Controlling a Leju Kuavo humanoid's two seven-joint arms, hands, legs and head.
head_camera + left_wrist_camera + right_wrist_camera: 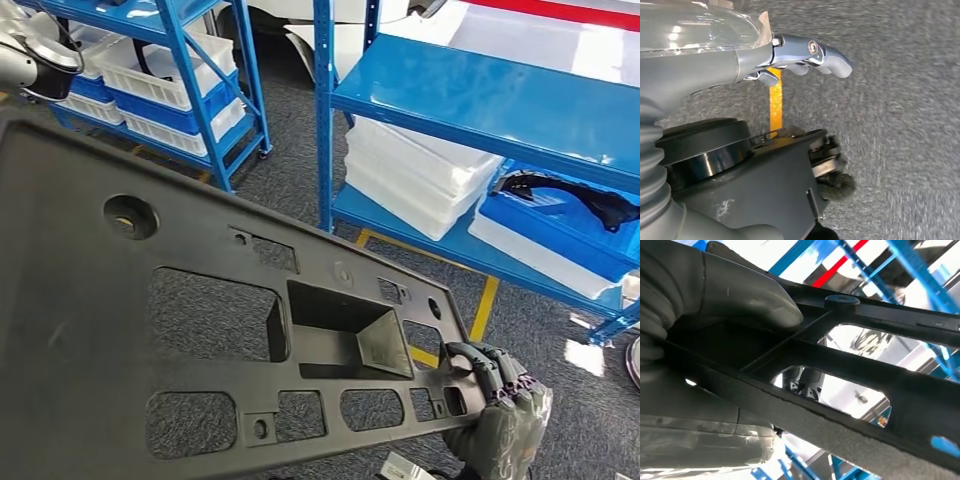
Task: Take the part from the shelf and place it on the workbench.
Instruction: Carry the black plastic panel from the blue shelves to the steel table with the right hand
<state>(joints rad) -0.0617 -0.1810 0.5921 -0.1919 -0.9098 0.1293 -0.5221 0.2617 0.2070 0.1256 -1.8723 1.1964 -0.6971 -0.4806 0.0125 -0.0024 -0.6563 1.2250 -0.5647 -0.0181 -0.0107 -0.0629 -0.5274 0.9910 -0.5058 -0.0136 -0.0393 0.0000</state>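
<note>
Gripping the black part (pixel 189 330) at its right end, right robot hand (pixel 494 405), left robot hand (pixel 806 57) empty.

The part (pixel 189 330) spans the near foreground, the right hand (pixel 498 410) at its right end; behind it stand two shelves, left (pixel 181 60) and right (pixel 483 100) (both holding trays (pixel 423 175))

The head view looks forward and down from high on the body, across the panel (pixel 226 330) to the blue shelves (pixel 483 100) and carpet. The left wrist view sits close behind the left hand (pixel 802 57), facing the carpet (pixel 904 125). The right wrist view looks from under the panel (pixel 866 365), very near the right hand (pixel 734 295), up toward shelves; it shares panel and shelves with the head view.
</note>
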